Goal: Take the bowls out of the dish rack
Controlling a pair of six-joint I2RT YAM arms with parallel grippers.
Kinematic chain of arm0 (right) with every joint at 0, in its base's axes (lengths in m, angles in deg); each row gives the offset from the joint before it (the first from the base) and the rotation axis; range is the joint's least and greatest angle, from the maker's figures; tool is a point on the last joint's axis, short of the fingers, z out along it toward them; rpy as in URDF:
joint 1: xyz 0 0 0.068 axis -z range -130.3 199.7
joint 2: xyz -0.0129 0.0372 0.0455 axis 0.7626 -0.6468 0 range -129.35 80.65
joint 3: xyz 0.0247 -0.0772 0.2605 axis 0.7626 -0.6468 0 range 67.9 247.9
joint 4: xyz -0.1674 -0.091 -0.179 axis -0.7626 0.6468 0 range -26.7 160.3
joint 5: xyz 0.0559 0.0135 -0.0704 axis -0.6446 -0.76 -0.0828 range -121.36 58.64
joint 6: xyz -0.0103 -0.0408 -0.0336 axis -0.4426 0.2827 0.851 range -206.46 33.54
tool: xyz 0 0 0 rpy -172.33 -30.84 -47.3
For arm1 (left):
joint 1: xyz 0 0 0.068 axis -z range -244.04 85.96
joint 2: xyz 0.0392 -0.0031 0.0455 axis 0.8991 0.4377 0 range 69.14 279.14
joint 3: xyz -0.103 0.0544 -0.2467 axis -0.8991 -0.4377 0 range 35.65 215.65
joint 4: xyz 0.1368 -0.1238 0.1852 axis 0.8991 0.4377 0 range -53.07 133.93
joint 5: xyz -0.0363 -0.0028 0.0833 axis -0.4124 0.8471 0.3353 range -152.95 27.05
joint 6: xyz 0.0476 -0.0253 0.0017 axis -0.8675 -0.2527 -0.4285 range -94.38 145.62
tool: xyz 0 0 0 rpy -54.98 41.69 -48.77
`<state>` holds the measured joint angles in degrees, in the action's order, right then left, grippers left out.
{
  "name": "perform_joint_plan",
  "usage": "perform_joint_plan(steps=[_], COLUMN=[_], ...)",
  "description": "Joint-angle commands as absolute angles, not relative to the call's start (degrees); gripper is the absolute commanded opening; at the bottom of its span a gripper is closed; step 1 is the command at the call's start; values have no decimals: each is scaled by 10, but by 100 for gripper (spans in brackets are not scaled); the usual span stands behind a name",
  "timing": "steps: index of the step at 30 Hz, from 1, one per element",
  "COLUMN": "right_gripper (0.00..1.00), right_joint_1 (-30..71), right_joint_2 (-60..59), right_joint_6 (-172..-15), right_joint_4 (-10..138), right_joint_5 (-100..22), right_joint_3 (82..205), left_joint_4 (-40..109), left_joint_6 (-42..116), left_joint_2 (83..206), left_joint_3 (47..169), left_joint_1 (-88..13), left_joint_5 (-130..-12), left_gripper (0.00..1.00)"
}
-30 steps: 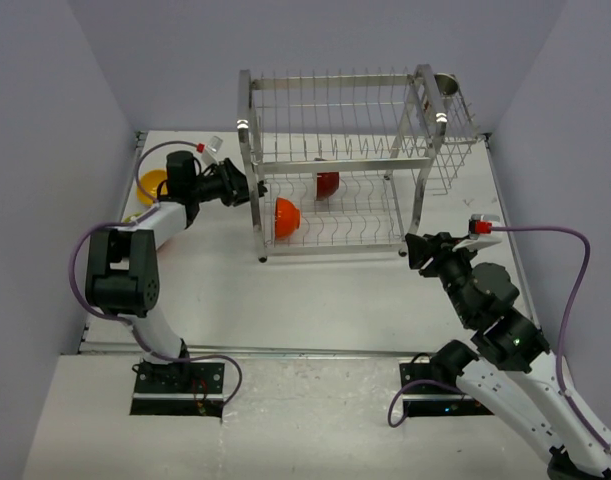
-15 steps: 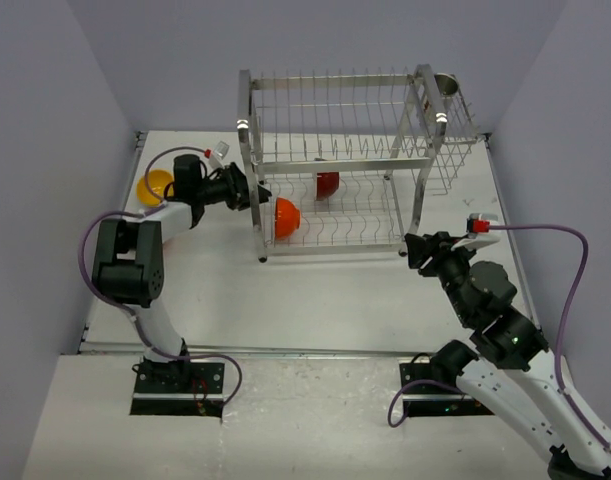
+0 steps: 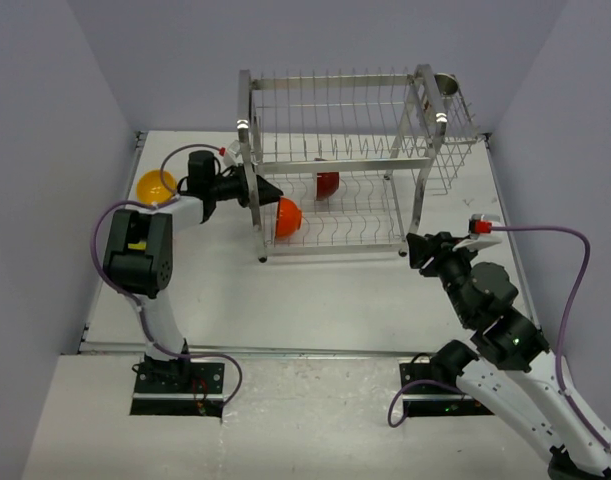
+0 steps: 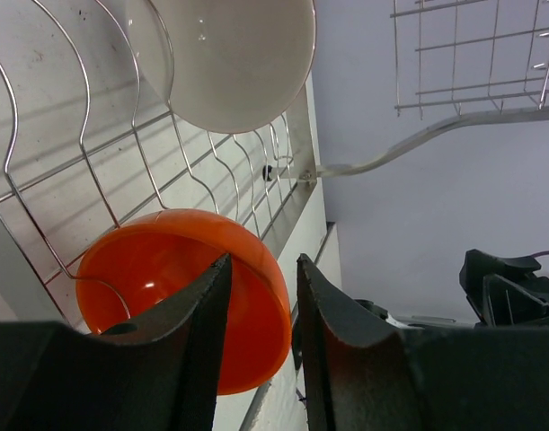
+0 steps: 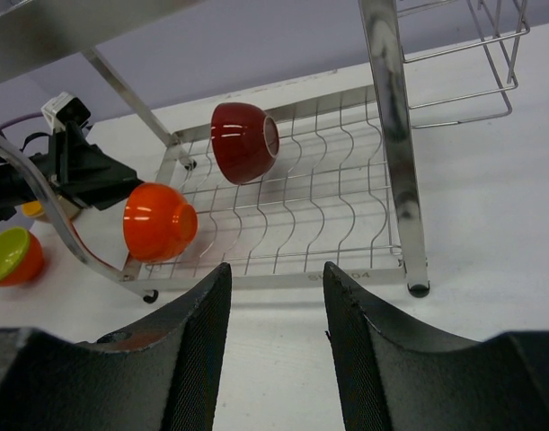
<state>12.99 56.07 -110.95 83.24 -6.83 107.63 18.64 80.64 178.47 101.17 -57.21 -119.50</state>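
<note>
Orange-red bowl (image 4: 157, 278) leans on edge in the dish rack's (image 3: 345, 160) lower tier near the worktop's far edge, so the left gripper (image 4: 262, 269) reaches in sideways, jaws apart, likely to straddle its rim, while the right gripper (image 5: 276, 269) hangs parted and empty.

Dish rack (image 3: 345, 163): far middle of the table (image 3: 335, 290), 2 tiers.
Lower tier: orange-red bowl (image 3: 287, 217) at the left end, dark red bowl (image 3: 327, 184) further back.
Yellow bowl (image 3: 153, 185): by the left edge.
Left gripper (image 3: 270, 192): just beside orange-red bowl.
Right gripper (image 3: 415, 250): off the rack's near right corner.
</note>
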Motion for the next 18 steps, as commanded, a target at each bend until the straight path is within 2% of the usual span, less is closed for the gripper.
perform_joint_plan(steps=[1,18], right_gripper=[47,47], right_joint_1=[128,128], right_joint_2=[568,572], right_joint_6=[-1105,-1106], right_joint_4=[829,827], right_joint_5=[-57,-53], right_joint_3=[1082,1078], left_joint_4=[185,199], left_joint_6=[816,802], left_joint_2=[1796,1777], left_joint_3=[1038,1013], left_joint_1=[-560,-556], left_joint_5=[-1198,-1202], left_gripper=[37,37])
